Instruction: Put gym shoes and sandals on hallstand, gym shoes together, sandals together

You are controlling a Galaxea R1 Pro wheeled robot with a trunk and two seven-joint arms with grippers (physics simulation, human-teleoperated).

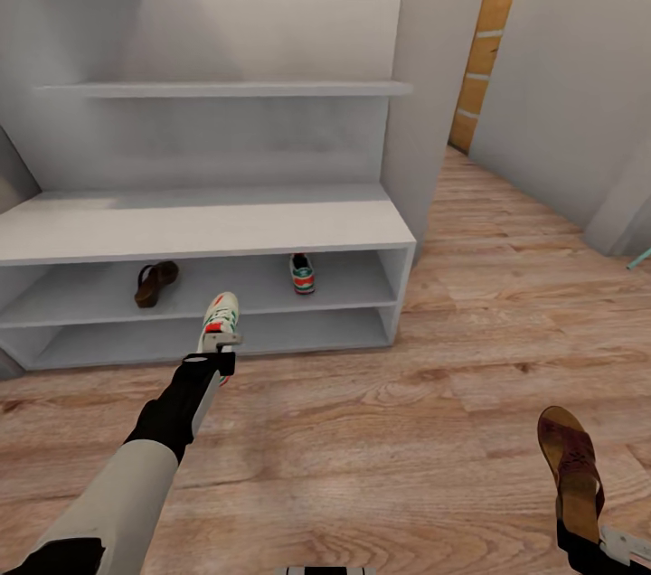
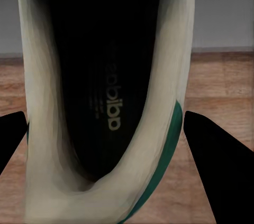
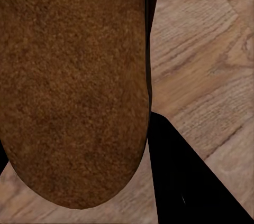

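My left gripper (image 1: 220, 356) is shut on an off-white gym shoe (image 1: 218, 316) with green and red accents, held in the air in front of the hallstand (image 1: 199, 227). The left wrist view looks into that gym shoe (image 2: 106, 102) between the dark fingers (image 2: 219, 166). A second gym shoe (image 1: 302, 273) and a brown sandal (image 1: 155, 282) rest on the hallstand's upper low shelf, well apart. At the lower right my right gripper (image 1: 588, 546) is shut on the other sandal (image 1: 570, 466), held over the corridor floor (image 1: 380, 430). That sandal's brown footbed (image 3: 74, 86) looms close in the right wrist view.
The hallstand has a bench top, two low open shelves and wall shelves (image 1: 226, 89) above. A grey wall panel (image 1: 434, 78) flanks its right end. Beyond, the corridor runs to a wooden door (image 1: 488, 32). A teal object (image 1: 640, 260) pokes in at the right edge.
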